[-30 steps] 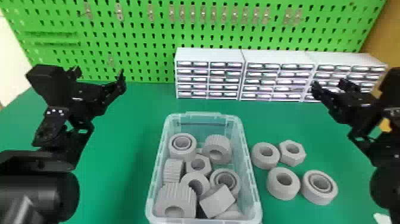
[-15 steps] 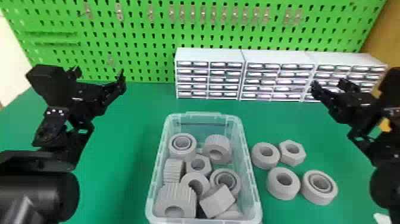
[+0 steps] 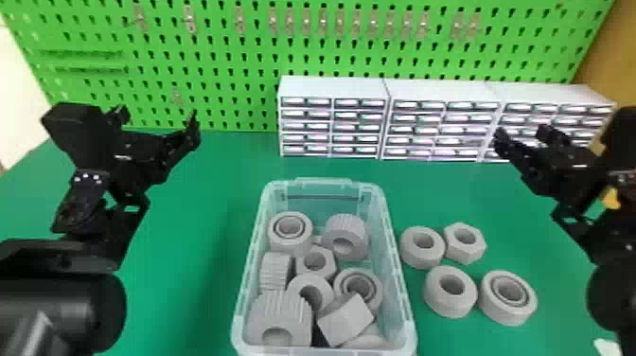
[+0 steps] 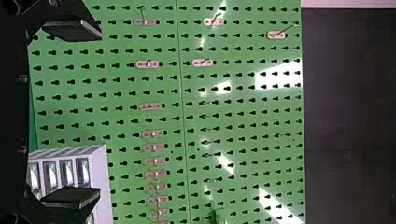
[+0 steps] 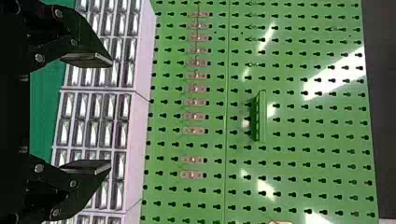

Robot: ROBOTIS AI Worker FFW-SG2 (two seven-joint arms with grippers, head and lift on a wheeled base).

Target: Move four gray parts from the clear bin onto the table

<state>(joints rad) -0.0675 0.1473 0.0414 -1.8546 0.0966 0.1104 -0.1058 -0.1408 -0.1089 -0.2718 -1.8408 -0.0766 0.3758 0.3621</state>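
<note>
Both end effectors are open with nothing in them, the left wide, the right partway: left end effector (image 3: 158, 116) up at the clear bin's (image 3: 324, 182) 10 o'clock, right end effector (image 3: 522, 134) around its 2. Left arm comes in from the view's 8 o'clock, right arm from about 4, both raised above the surface (image 3: 194, 284). Four gray parts (image 3: 449, 305) sit on it at the bin's 3, more gray parts (image 3: 279, 312) piled inside. Nothing's budged since half a second ago.
</note>
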